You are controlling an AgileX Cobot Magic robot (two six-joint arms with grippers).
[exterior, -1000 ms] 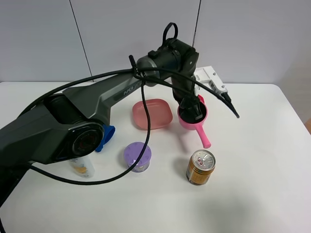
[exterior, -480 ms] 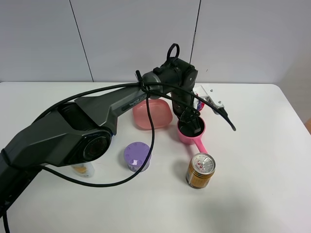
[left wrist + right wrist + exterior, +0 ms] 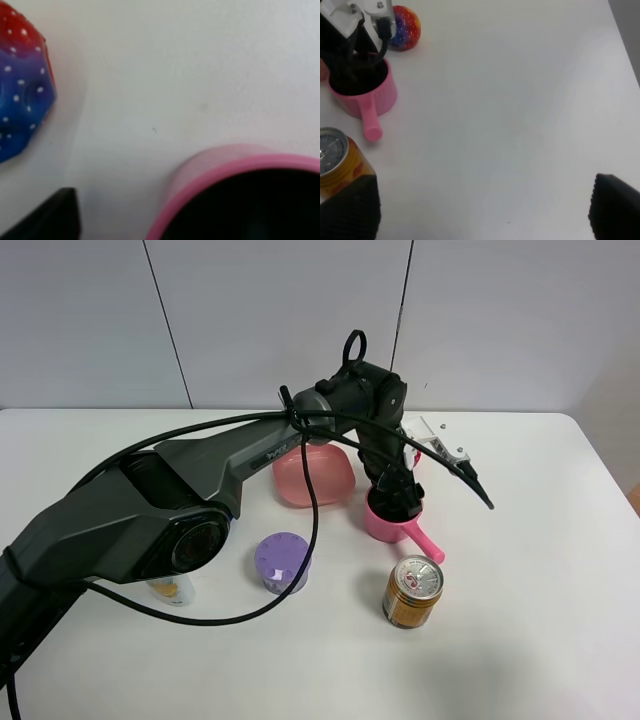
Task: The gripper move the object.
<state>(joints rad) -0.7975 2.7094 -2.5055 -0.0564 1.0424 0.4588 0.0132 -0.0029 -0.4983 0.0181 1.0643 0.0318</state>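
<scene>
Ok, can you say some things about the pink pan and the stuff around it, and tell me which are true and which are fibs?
1. The left pincer reaches down into the pink saucepan. True.
2. The saucepan sits on the pink plate. False: it is beside the plate, not on it.
3. The can stands upright near the end of the saucepan's handle. True.
4. The spotted ball lies inside the saucepan. False: it lies on the table, outside the pan.
</scene>
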